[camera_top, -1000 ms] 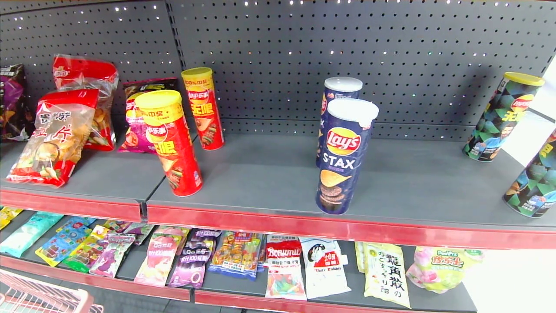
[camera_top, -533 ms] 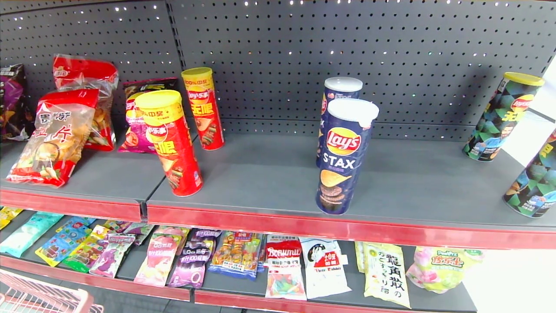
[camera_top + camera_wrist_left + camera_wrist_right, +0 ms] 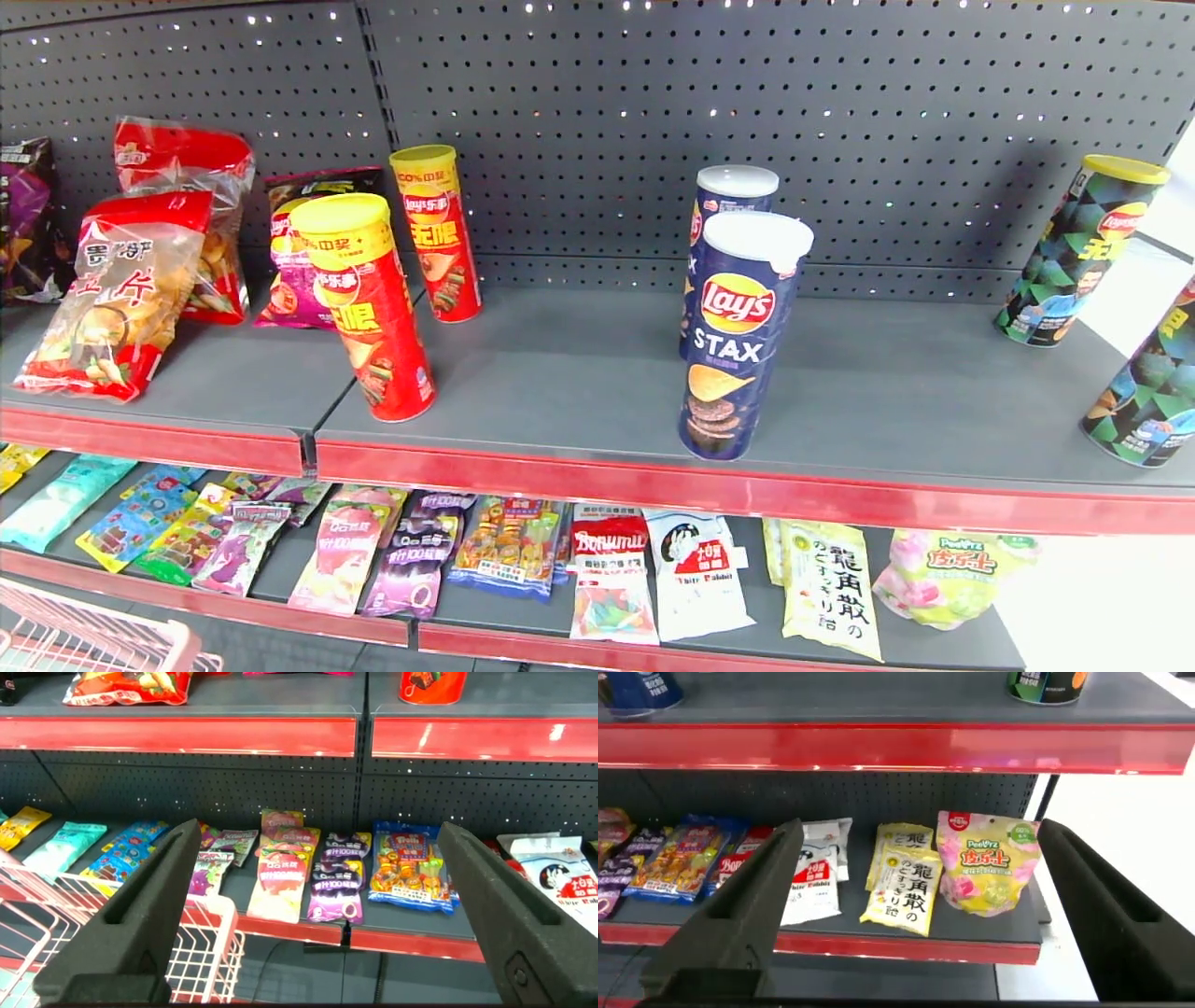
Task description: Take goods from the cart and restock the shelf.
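Head view, left to right. The pink wire cart (image 3: pixel 93 639) shows only a corner at the bottom left, below the lower shelf (image 3: pixel 187 597); its contents cannot be told. On the upper shelf (image 3: pixel 579 373), a dark purple bag (image 3: pixel 23 219) sits at the far left edge. Next are 2 red-and-clear snack bags: the front bag (image 3: pixel 112 289) leans back, with the rear bag (image 3: pixel 187 205) behind it. A magenta chip bag (image 3: pixel 299 252) stands against the pegboard back panel (image 3: pixel 607 112).

There are 2 red canisters with yellow lids: the front red canister (image 3: pixel 369 308) is near the shelf edge, the rear red canister (image 3: pixel 439 233) near the pegboard. Mid-shelf there are 2 navy canisters with white lids: the front navy canister (image 3: pixel 738 336) is near the edge, the rear navy canister (image 3: pixel 728 201) just behind it. At the far right there are 2 green-patterned canisters: the rear green canister (image 3: pixel 1074 252) stands upright, and the front green canister (image 3: pixel 1144 392) is cut by the frame.

Flat candy packs (image 3: pixel 523 546) lie in a row on the lower shelf.

The left gripper (image 3: pixel 318 828) has its fingers spread wide and holds nothing. It faces the lower shelf, with the cart corner just beside its finger. The right gripper (image 3: pixel 922 826) is also spread wide and holds nothing, facing the right end of the lower shelf.
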You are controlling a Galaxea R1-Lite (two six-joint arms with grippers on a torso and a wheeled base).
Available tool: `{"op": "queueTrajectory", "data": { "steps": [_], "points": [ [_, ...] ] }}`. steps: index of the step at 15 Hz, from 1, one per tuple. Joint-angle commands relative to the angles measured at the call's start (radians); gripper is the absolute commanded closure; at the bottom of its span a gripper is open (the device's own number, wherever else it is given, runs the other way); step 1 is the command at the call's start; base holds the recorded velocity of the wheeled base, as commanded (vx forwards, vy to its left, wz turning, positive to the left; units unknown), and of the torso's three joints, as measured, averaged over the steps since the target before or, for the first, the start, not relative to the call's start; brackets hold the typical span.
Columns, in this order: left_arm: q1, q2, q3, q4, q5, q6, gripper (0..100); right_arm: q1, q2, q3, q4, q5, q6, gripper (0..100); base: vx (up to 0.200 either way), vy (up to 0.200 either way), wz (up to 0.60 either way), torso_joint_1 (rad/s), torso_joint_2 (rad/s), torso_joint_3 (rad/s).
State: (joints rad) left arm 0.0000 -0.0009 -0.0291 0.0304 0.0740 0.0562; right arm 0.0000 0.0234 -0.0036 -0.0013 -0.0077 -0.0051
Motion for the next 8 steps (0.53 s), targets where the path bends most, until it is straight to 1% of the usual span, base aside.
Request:
{"op": "queueTrajectory", "data": {
  "steps": [1,5,6,8],
  "points": [
    [0.0,0.001,0.0,0.0,0.001,-0.001,0,0.002,-0.02,0.004,0.0,0.008,0.002,0,0.0,0.0,0.0,0.0,0.0,0.0],
    [0.0,0.001,0.0,0.0,0.001,-0.001,0,0.002,-0.02,0.004,0.0,0.003,0.004,0,0.0,0.0,0.0,0.0,0.0,0.0],
    [0.0,0.001,0.002,-0.001,0.01,-0.002,0,0.002,-0.02,0.004,0.0,0.003,0.004,0,0.0,0.0,0.0,0.0,0.0,0.0],
    [0.0,0.001,0.002,-0.006,0.012,-0.012,0,0.002,-0.02,0.004,0.0,0.003,0.004,0,0.0,0.0,0.0,0.0,0.0,0.0]
  ]
}}
